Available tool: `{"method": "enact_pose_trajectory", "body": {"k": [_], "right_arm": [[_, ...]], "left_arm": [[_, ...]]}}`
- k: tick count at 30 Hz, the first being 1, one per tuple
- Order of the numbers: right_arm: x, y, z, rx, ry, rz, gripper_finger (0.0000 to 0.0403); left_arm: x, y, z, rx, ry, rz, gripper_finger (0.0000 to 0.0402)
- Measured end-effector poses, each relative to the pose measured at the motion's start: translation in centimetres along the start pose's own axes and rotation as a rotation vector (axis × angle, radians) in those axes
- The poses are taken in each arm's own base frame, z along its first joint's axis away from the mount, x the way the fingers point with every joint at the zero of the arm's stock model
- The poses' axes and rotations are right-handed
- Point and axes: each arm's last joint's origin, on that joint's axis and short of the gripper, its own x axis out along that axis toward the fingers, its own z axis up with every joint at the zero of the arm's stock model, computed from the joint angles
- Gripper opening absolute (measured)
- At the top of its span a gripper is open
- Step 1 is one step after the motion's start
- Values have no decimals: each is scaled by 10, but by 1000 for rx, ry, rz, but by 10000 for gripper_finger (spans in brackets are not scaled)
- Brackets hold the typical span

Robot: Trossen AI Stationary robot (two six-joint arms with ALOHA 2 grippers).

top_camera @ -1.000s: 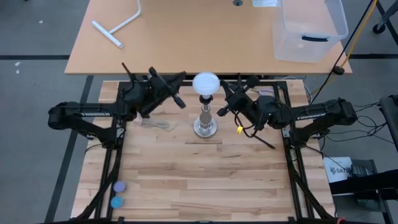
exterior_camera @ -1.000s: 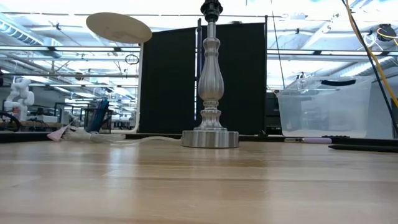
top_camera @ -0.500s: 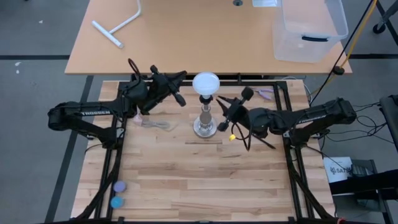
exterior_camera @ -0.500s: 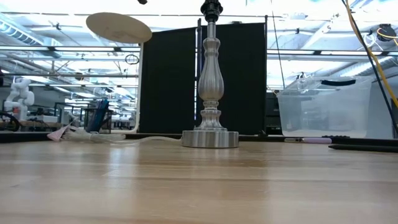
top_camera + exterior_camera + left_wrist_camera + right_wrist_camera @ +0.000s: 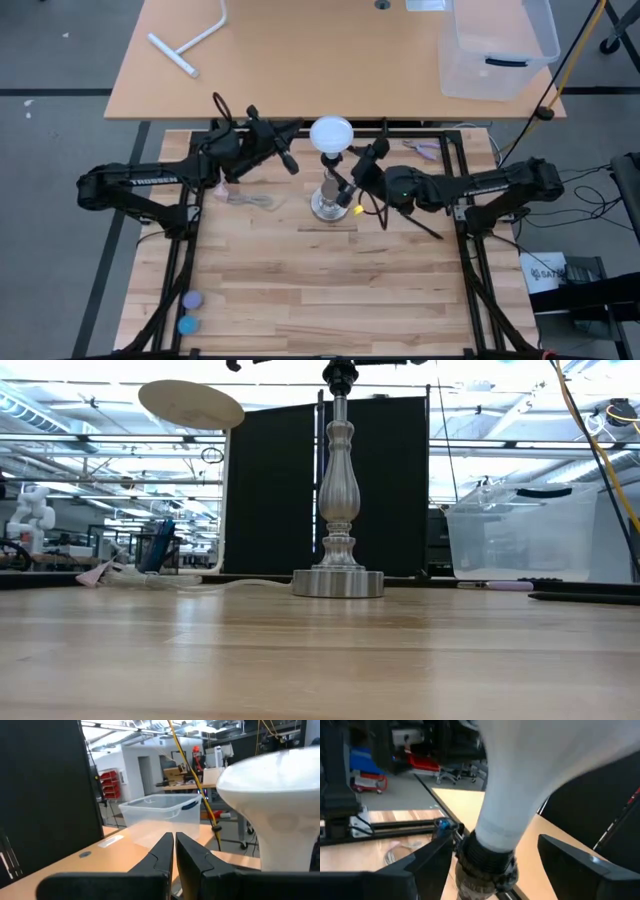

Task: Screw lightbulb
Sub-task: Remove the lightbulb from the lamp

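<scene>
From above, the lightbulb [image 5: 331, 133] sits on top of the upright metal lamp post [image 5: 329, 197] near the back of the slatted wooden table [image 5: 320, 290], its round white globe facing up; the low view cuts the bulb off at the frame's top and shows only the turned silver post [image 5: 339, 490] on its round base, with a clear plastic bin [image 5: 520, 530] behind; the right wrist view alone shows the joint: the bulb's pale tapering neck [image 5: 520, 805] running down into the dark ribbed socket [image 5: 485, 857]; one bulb, one post, two arms, one bin [image 5: 497, 45], two small round caps [image 5: 189, 312] at the table's near left corner; the right gripper [image 5: 349, 187] stands open, one finger on each side of the socket and neck, not pressing them; the left gripper [image 5: 290, 145] hangs just left of the globe, its fingers [image 5: 165, 851] closed together on nothing, the frosted globe [image 5: 272, 790] beside them.
</scene>
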Motion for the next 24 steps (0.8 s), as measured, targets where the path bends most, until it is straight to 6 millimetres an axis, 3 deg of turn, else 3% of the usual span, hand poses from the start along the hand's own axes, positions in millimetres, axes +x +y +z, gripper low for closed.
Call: {"method": "enact_pose_trajectory", "body": {"k": [12,24], "right_arm": [[18,0,2,68,-111,-60,265],[27,-8,3,115,-161,51,173]], "left_arm": [[-1,-3,-9,-24,87,-40,25],[-1,-5,-14,-54,128,-102,25]]}}
